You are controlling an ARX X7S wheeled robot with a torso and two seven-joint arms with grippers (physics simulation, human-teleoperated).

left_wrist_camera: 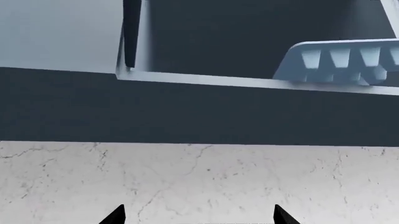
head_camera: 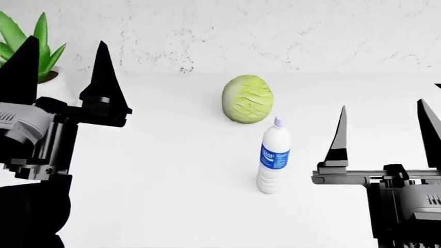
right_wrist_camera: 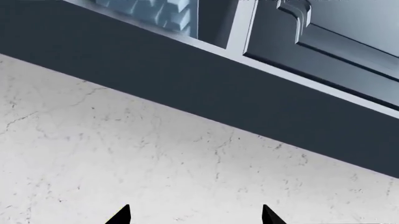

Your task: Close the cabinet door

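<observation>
The wall cabinet (left_wrist_camera: 206,112) shows from below in both wrist views, dark blue with pale edges. Its cabinet door (left_wrist_camera: 130,32) stands open, seen edge-on as a dark slab beside the open compartment (left_wrist_camera: 212,37). A pale blue ribbed rack (left_wrist_camera: 339,60) sits inside; the rack (right_wrist_camera: 153,11) also shows in the right wrist view, next to a shut panelled door (right_wrist_camera: 324,37). My left gripper (head_camera: 67,46) and right gripper (head_camera: 381,106) point upward, both open and empty, well below the cabinet. The left gripper (left_wrist_camera: 198,215) and right gripper (right_wrist_camera: 194,214) face the marble wall.
On the white counter (head_camera: 172,170) lie a green cabbage (head_camera: 247,99) and an upright white bottle (head_camera: 274,156) with a blue label, between the two arms. A potted plant (head_camera: 28,41) stands at the far left. The marble backsplash (head_camera: 276,31) rises behind.
</observation>
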